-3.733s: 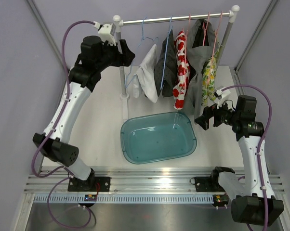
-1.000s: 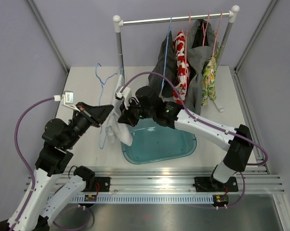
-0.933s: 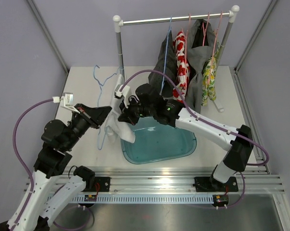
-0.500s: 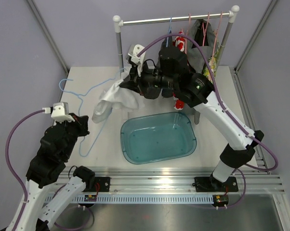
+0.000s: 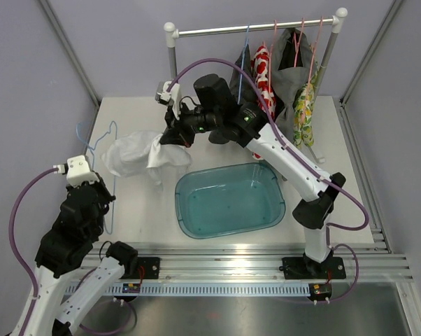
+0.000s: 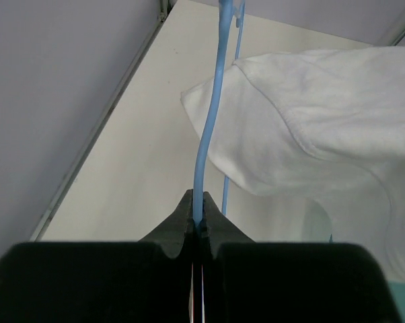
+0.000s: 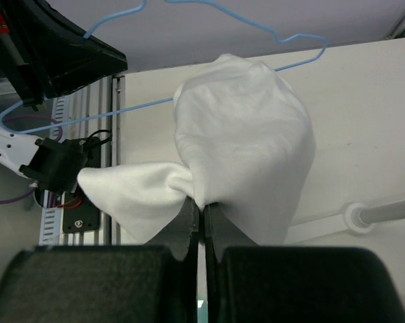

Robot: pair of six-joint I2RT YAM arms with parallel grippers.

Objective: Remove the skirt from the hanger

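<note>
Pinching a fold of the white skirt (image 7: 246,134), the right end effector (image 7: 201,210) holds it stretched toward the left end effector (image 6: 198,217), clamped on the blue hanger (image 6: 222,40); the skirt seems not yet free.

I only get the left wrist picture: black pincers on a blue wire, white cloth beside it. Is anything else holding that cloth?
Observer: Yes. While the left tool pinches the hanger, the right tool is shut on a fold of the white skirt, its arm reaching across the table.
Operator: Are there more clothes about?
Observer: Several garments hang on a rail at the back of the table.
</note>
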